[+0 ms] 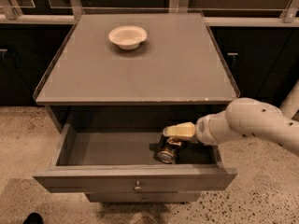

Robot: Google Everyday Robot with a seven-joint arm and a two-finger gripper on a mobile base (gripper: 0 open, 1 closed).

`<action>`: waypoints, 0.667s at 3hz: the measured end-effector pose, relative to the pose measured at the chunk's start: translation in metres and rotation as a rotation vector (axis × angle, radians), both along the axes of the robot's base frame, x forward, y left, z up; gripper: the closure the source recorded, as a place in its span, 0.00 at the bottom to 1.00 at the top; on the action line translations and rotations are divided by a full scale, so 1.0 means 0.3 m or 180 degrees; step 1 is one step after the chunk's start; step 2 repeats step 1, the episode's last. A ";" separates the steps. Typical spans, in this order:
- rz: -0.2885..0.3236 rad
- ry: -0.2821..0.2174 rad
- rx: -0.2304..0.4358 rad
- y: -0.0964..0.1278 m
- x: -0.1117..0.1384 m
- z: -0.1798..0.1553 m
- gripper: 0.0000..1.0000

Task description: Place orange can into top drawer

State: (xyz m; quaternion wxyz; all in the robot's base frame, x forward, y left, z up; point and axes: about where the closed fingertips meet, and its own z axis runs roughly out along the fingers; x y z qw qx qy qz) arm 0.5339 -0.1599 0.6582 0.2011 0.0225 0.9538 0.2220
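One wide flat grey surface [177, 69], top of a grey cabinet [55, 116], filling the middle of the view, speckled pale floor [18, 134] around it. Below that surface, the wide shallow grey top drawer [93, 180], pulled well out toward the camera, inside open to view. Beneath its front panel, the edge of a narrower lower drawer front [140, 198]. From the right edge, a thick white robot arm [254, 122], reaching leftward over the drawer's right wall and into its right half. Far back on the surface, left of centre, a round white bowl [127, 35], upright, well apart from everything else. At the arm's end, the cream-tipped pincer [170, 136], inside the drawer's opening, open just above the upper end of the small shiny orange can [166, 153]. Orange can tilted, silver end toward the camera, low in the drawer right of centre; contact with the drawer floor impossible to judge. Smallest, one small round metal knob [137, 187] at the middle of the front panel.
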 end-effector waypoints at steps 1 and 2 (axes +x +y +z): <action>0.0000 0.0000 0.0000 0.000 0.000 0.000 0.00; 0.0000 0.0000 0.0000 0.000 0.000 0.000 0.00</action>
